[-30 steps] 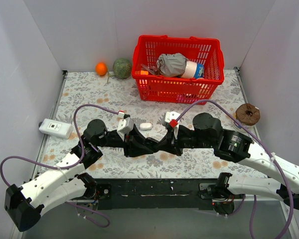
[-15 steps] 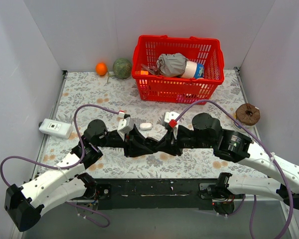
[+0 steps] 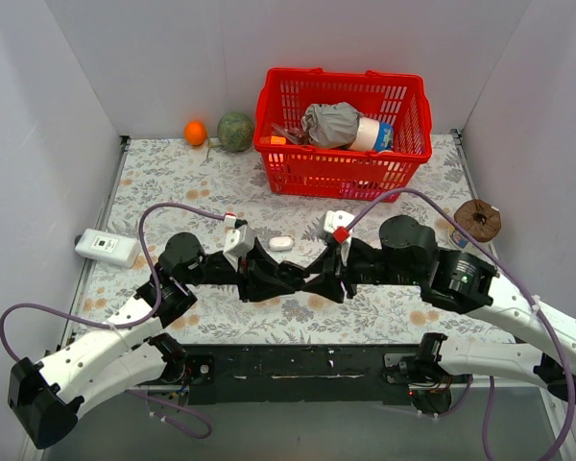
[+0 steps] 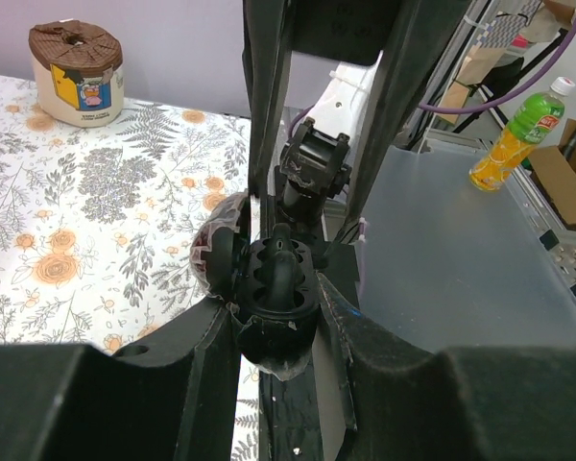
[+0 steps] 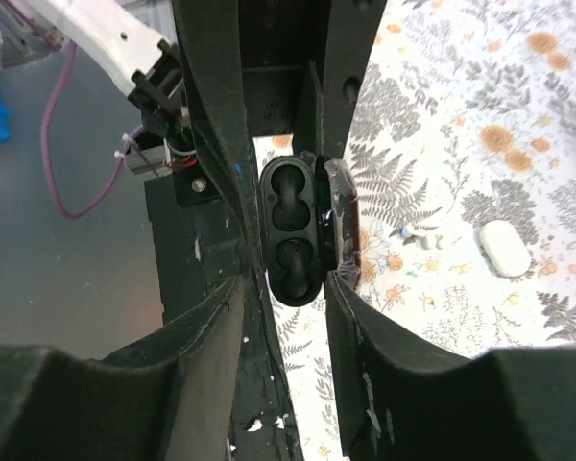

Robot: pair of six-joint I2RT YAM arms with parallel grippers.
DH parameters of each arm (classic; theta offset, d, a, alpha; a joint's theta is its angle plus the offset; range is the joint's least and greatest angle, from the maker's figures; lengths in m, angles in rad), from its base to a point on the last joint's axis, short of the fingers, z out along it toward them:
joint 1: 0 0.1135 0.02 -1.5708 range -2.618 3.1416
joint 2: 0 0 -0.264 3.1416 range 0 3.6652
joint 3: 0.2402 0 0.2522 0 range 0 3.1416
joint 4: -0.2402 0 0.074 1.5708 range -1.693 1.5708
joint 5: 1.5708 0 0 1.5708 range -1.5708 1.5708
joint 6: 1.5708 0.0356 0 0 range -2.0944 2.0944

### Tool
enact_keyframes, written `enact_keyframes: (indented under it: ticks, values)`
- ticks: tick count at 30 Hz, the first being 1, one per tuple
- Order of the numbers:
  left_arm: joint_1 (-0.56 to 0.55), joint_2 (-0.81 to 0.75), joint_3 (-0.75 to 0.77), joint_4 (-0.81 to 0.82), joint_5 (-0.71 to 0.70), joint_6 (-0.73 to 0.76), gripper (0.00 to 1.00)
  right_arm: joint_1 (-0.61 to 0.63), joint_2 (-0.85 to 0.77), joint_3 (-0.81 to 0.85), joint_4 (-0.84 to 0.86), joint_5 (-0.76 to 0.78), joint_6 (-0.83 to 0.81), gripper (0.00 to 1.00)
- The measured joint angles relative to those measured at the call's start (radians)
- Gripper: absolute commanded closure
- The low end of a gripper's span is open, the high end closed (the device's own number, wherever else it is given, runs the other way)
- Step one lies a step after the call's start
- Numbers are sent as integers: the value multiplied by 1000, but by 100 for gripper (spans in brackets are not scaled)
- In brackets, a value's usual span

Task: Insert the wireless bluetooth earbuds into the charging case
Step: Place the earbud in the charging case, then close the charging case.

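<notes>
Since left gripper (image 4: 276, 317) clamps open charging case (image 5: 293, 230), wells face right gripper (image 5: 290, 288) — its jaws spread either side, likely for drop-in. Inside, black earbuds (image 4: 281, 259) look seated, can't swear; white earbud (image 3: 281, 243) loose on table (image 3: 173, 173).

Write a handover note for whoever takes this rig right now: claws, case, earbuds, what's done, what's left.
Left claw: shut on the black charging case, lid open, mid-table.
Right claw: open, nothing in it, pointed at the case's open face.
Earbuds: the sockets look dark, so I cannot tell whether any are seated. None shows in either claw.
On the mat, just beyond the claws: a small white oval case.
Done: case gripped and open.
Left: check both sockets, seat any missing bud, probably close the lid.
</notes>
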Motion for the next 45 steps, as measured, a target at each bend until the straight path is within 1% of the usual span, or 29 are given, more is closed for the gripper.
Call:
enact_keyframes:
  ticks: [2,3,7,10,13,16,21,25,34,45]
  values:
    - [0,-6,-2,0,-3,0,100,1,-15,20,-2,23,0,51]
    - [0,-8,-2,1,-3,0,100,1,-26,28,-2,40,0,53]
    - [0,-22,-8,0,-3,1,100,1,-85,47,10,184,17,59]
    - [0,-28,-11,-2,-7,1,100,1,-100,47,15,309,51,61]
    - [0,-34,-14,-2,-12,1,100,0,-85,45,16,403,79,61]
    - [0,-41,-14,-3,-15,1,100,-1,-48,42,15,447,96,61]
    - [0,-49,-14,-3,-16,0,100,-1,42,41,15,444,111,60]
    - [0,-50,-14,-3,-17,0,100,-1,82,41,16,401,113,61]
    - [0,-52,-14,-3,-21,0,100,-1,90,41,32,285,112,61]
    - [0,-52,-14,-3,-39,3,100,-1,90,40,40,202,108,61]
